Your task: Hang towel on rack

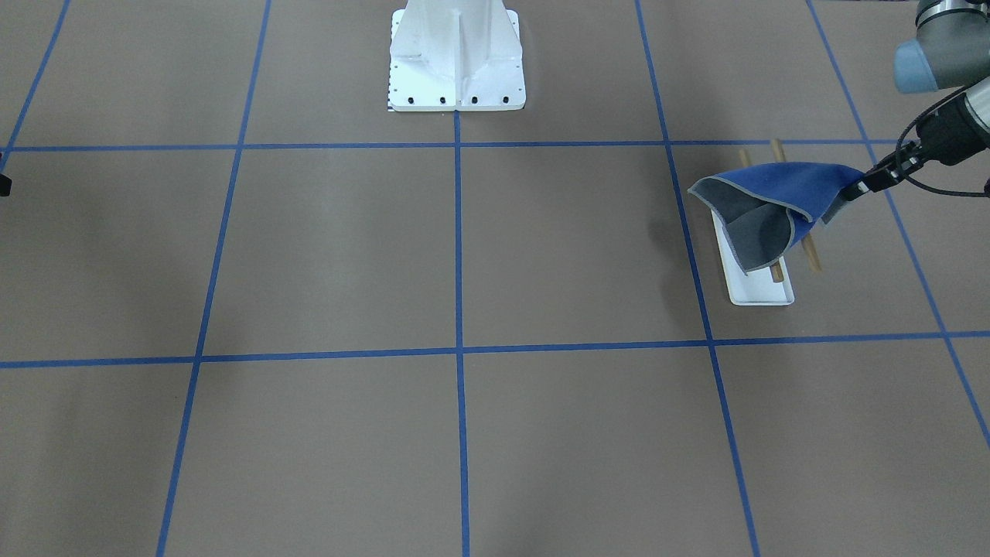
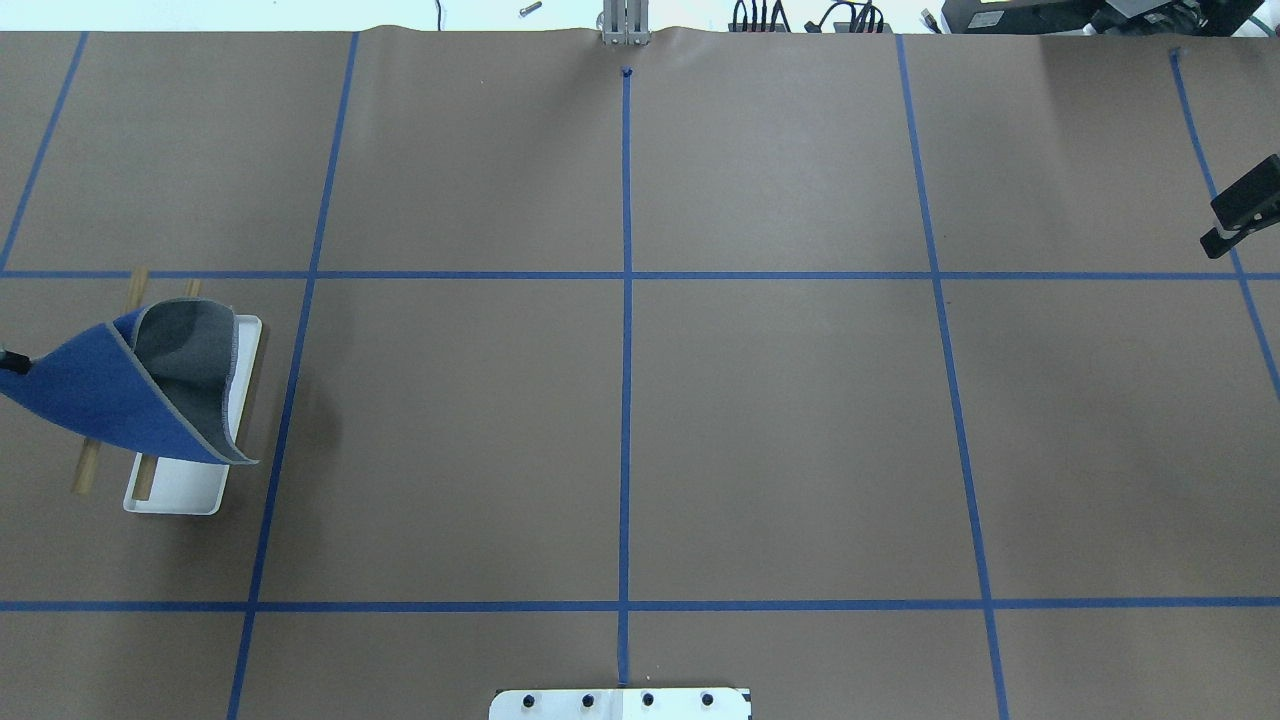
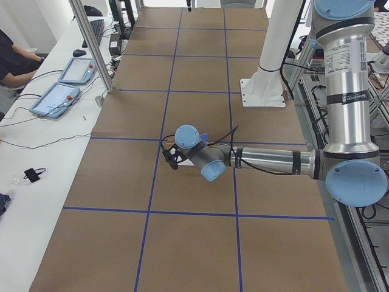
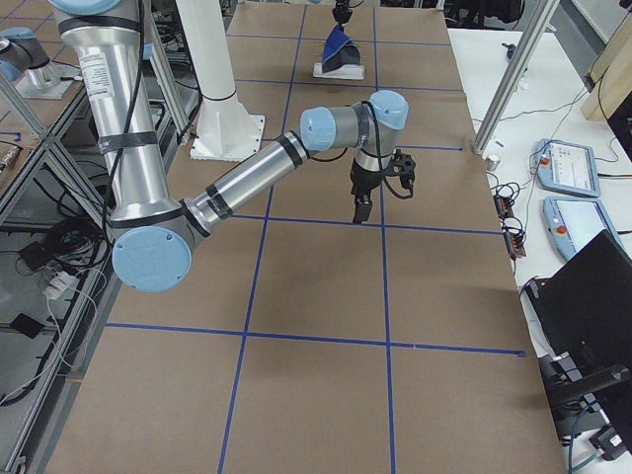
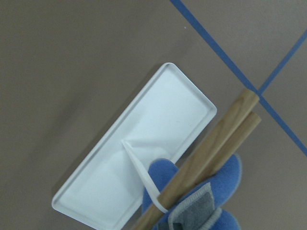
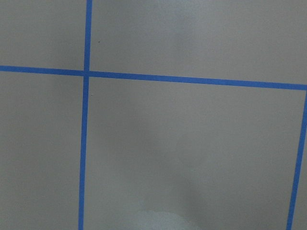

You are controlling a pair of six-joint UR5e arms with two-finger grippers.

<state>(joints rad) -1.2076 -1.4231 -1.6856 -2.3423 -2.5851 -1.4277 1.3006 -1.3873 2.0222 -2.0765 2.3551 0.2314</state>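
The towel [image 1: 781, 193], blue on top and dark grey underneath, lies draped over the rack's two wooden rods [image 1: 777, 151], and its free side curls down over the white tray base [image 1: 762, 292]. My left gripper [image 1: 857, 189] is shut on the towel's corner, beside the rods. In the overhead view the towel [image 2: 100, 395] covers the rods [image 2: 88, 470] and part of the tray [image 2: 180, 490]. The left wrist view shows the tray [image 5: 144, 143], the rods [image 5: 216, 143] and blue cloth [image 5: 163, 177] under them. My right gripper [image 2: 1240, 205] hovers far off over bare table; it is open.
The large white bolted pedestal [image 1: 456, 62] stands at the robot's side, mid-table. Brown paper with blue tape lines [image 2: 626, 350] covers the table. The rack stands near the table's left end. Tablets and cables lie on side benches [image 4: 568, 168].
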